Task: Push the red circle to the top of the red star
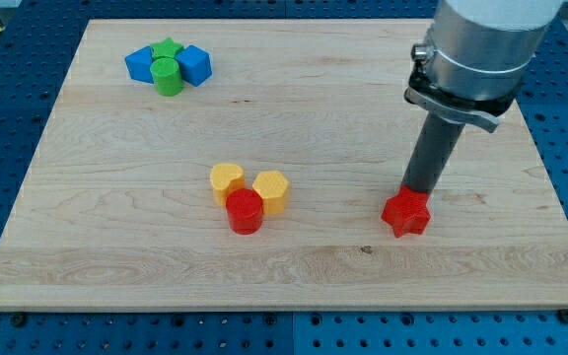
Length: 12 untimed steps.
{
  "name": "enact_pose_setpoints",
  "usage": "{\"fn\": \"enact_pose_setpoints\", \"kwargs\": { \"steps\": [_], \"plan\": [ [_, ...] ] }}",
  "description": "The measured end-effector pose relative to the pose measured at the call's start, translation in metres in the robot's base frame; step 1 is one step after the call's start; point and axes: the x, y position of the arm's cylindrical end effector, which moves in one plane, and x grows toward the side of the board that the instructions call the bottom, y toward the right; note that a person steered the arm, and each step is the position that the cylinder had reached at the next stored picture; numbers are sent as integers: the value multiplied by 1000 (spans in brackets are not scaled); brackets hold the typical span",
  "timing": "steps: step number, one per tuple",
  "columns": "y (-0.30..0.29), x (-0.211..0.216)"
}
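Observation:
The red circle (246, 211) stands on the wooden board near the middle, touching two yellow blocks above it. The red star (406, 213) lies to the right of it, well apart. My tip (418, 191) is at the star's top edge, touching or nearly touching it. The dark rod rises from there to the grey arm body at the view's top right.
A yellow block (227, 180) sits at the red circle's upper left and a yellow hexagon (272, 189) at its upper right. At the top left a cluster holds a blue block (144, 64), a green star (168, 48), a green cylinder (169, 76) and a blue block (195, 65).

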Motion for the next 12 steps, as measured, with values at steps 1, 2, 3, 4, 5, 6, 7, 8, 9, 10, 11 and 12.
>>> {"fn": "enact_pose_setpoints", "kwargs": {
  "steps": [1, 2, 3, 4, 5, 6, 7, 8, 9, 10, 11, 12],
  "plan": [
    [-1, 5],
    [-16, -4],
    [-56, -10],
    [-67, 24],
    [-98, 39],
    [-126, 61],
    [-153, 64],
    [-184, 64],
    [-232, 50],
    [-242, 30],
    [-227, 36],
    [-214, 46]
  ]
}}
